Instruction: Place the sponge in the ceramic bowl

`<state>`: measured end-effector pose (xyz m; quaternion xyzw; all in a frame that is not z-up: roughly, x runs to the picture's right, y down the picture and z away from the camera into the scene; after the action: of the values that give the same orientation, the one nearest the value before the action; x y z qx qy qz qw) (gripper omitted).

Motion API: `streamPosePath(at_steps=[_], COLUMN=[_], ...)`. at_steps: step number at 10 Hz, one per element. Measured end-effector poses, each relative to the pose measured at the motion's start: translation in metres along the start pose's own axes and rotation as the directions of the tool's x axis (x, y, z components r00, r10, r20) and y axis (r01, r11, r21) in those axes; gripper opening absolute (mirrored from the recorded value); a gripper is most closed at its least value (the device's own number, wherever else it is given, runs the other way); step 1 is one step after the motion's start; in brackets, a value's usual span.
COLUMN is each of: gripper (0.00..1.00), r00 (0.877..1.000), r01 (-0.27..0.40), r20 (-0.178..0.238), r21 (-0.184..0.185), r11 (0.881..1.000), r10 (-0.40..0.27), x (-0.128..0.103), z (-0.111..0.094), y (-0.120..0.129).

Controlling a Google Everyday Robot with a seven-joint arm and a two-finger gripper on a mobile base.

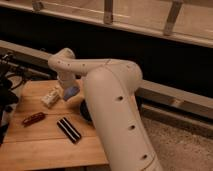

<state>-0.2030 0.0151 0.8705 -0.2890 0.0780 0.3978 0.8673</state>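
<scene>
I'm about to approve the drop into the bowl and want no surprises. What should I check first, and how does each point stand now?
1. The sponge is at the gripper: ok; both sit under the wrist of the arm, over the rear of the table.
2. Grip secure: cannot tell; the wrist hides it.
3. The ceramic bowl located: ok; a dark edge shows beside the arm.
4. The sponge over the bowl: not ok; it appears up-left of that edge.
5. Bowl interior free: cannot tell; the arm covers it.
6. The white packet and striped bar apart from the bowl: ok.
</scene>
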Motion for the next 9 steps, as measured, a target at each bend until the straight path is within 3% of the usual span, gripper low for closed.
streamPosePath(at_steps=[3,5,7,9], gripper=[0.03,0.00,0.00,0.00], r00=[0.997,0.995,0.991,0.987], r01=[-0.056,-0.084,-0.127,-0.160], r20=[0.049,0.052,0.041,0.000], r21=[0.020,0.026,0.030,0.019], r11=[0.998,0.996,0.992,0.987], r10=[0.055,0.083,0.125,0.160], x=[0.027,0.033,0.054,0.068], z=[-0.022,-0.028,-0.034,-0.038], y=[-0.018,-0.021,-0.037,-0.045])
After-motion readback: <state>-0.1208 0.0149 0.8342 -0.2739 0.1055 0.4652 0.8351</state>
